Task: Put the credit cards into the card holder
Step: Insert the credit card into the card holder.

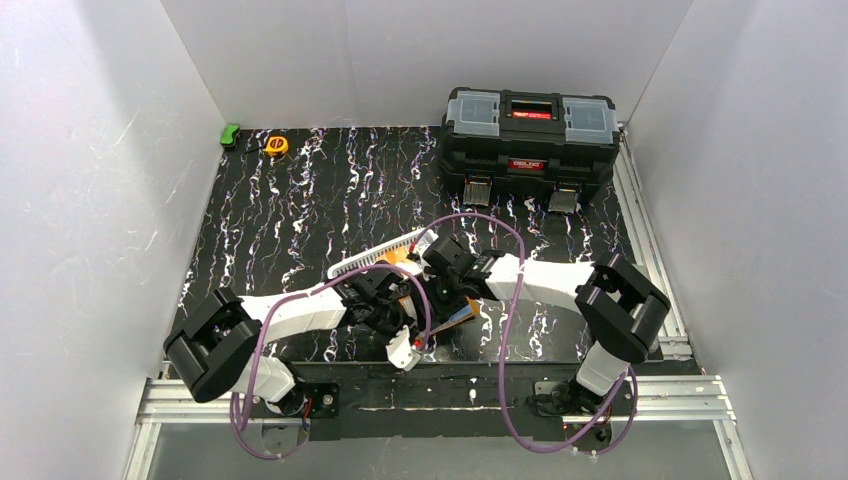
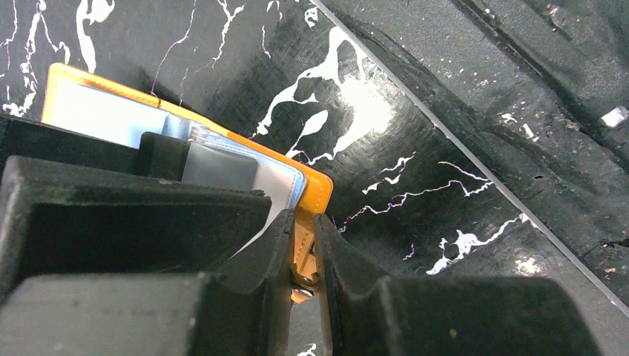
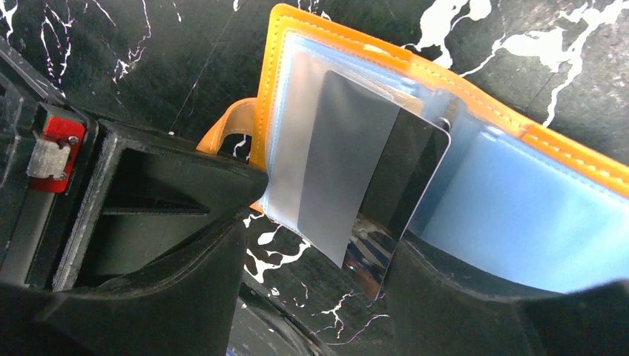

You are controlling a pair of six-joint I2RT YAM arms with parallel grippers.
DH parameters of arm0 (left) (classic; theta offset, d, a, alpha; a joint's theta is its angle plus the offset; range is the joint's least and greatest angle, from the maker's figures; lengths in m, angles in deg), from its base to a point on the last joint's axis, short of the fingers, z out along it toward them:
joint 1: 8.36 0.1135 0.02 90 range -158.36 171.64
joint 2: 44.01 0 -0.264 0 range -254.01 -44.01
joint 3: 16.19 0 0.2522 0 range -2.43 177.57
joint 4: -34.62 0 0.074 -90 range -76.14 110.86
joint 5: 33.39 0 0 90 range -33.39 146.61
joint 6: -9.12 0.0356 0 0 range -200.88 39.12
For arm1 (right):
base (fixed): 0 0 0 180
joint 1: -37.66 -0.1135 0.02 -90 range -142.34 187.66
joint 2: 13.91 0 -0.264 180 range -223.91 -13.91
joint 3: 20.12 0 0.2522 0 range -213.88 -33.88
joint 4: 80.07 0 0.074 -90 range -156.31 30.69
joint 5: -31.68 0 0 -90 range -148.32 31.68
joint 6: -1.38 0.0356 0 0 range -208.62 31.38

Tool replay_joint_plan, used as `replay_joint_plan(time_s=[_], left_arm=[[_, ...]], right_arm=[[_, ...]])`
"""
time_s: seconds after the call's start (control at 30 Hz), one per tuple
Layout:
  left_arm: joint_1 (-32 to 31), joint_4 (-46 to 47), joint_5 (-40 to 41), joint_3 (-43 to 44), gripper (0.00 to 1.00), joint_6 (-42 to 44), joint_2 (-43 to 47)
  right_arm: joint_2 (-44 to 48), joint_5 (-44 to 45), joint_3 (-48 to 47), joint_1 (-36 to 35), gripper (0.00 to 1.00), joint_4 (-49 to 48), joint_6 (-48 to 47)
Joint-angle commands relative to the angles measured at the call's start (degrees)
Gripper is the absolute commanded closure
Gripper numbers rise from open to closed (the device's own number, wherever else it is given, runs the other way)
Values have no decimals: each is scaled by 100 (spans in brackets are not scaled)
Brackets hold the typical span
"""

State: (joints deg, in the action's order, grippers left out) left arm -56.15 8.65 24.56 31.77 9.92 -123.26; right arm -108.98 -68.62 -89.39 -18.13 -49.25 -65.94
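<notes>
Black marbled tabletop point(image 1: 300, 200): found card holder point(image 3: 519, 215) lying open near middle, just in front of white basket point(image 1: 375, 255). Noted left gripper point(image 2: 303, 222) pinched tight on orange snap tab point(image 2: 300, 256). Saw right gripper point(image 3: 319, 245) with jaws spread, glossy grey card point(image 3: 363, 148) between them, overlapping clear pocket. Couldn't tell if card was actually gripped.

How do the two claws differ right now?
The left gripper is almost shut, pinching the holder's orange tab; the right gripper has its fingers wide apart, a grey card between them, grip unclear. The left works at the holder's edge; the right faces its open pockets. Both are black.
</notes>
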Motion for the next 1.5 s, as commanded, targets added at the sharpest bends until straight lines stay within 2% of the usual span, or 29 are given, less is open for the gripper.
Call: replay_joint_plan(time_s=[0.0, 0.13, 0.23, 0.4, 0.53, 0.67, 0.7, 0.87, 1.07, 1.27, 1.47], left_arm=[[92, 90, 334, -210, 100, -6, 0], [124, 40, 284, -233, 100, 55, 53], [138, -53, 243, -239, 100, 105, 114], [152, -261, 178, -248, 100, 189, 222], [163, -413, 157, -226, 100, 303, 217], [172, -510, 137, -188, 100, 369, 197], [169, -534, 131, -176, 100, 410, 186], [173, -615, 104, -143, 100, 511, 156], [170, -685, 129, -159, 100, 568, 162], [171, -721, 117, -159, 100, 597, 157], [170, -747, 103, -159, 100, 642, 161]], right_arm=[[113, -424, -162, -249, 29, 20, -309], [183, -389, -91, -256, 28, -30, -351], [227, 1, -207, -232, 28, 217, -413], [570, 254, -183, 49, 27, 289, -378], [764, -319, -31, 347, 29, 90, -262], [941, -1168, 154, 819, 37, -185, -73], [940, -1295, 169, 906, 36, -195, -34], [812, -1212, 212, 994, 43, -278, 59], [392, -1063, 85, 998, 56, -369, 98], [560, -538, 366, 1187, 81, -520, 290], [529, -321, 360, 1281, 94, -480, 295]])
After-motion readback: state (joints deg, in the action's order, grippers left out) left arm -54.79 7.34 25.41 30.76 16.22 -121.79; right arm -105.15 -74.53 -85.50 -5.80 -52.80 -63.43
